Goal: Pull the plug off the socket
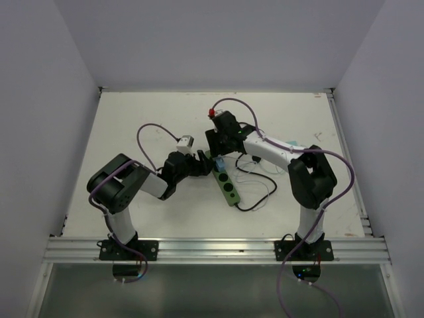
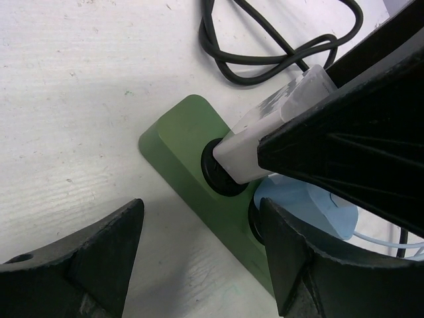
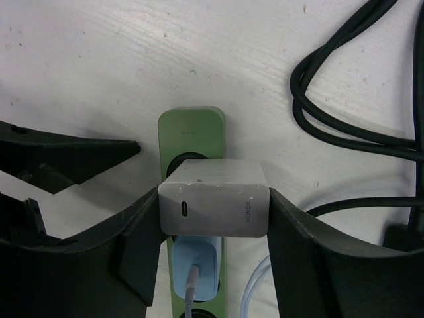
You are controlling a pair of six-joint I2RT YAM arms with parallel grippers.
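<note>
pinching the plug (image 3: 212,192), the right gripper (image 3: 213,222) hovers over the socket (image 3: 191,126).

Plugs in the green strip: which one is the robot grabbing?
The white plug at the green strip's end, between the right fingers. The pale blue plug beside it is untouched.

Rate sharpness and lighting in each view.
Top external: even, diffuse light, no glare, objects small. Left wrist: green power strip sharp, left tool near-black, detail lost. Right wrist: white charger crisp, lettering visible; right tool underexposed.
</note>
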